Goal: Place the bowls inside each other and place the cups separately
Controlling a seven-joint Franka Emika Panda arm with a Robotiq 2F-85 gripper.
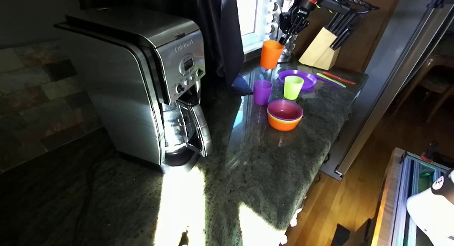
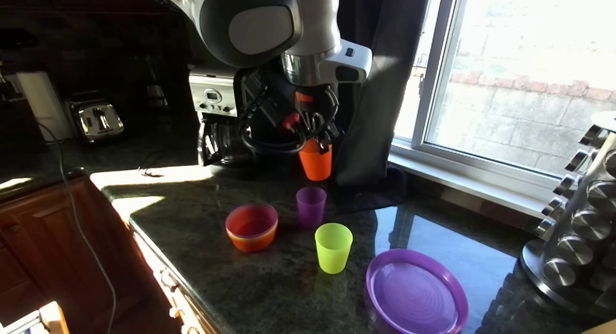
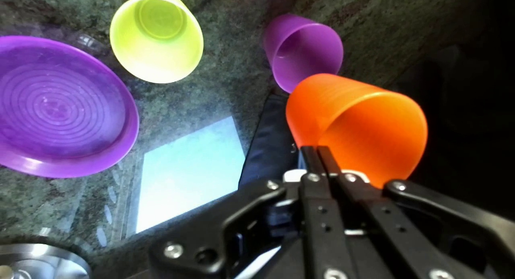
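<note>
While the claw pinches one orange cup, two more cups stand near three nested bowls.

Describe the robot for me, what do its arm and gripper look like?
The arm is white, with a dark grey cap bearing a lighter patch, and a silver band. Black cables and a red piece sit near the black gripper, which has silver screws.

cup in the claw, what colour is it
Orange; the cup shows best in the wrist view.
</note>
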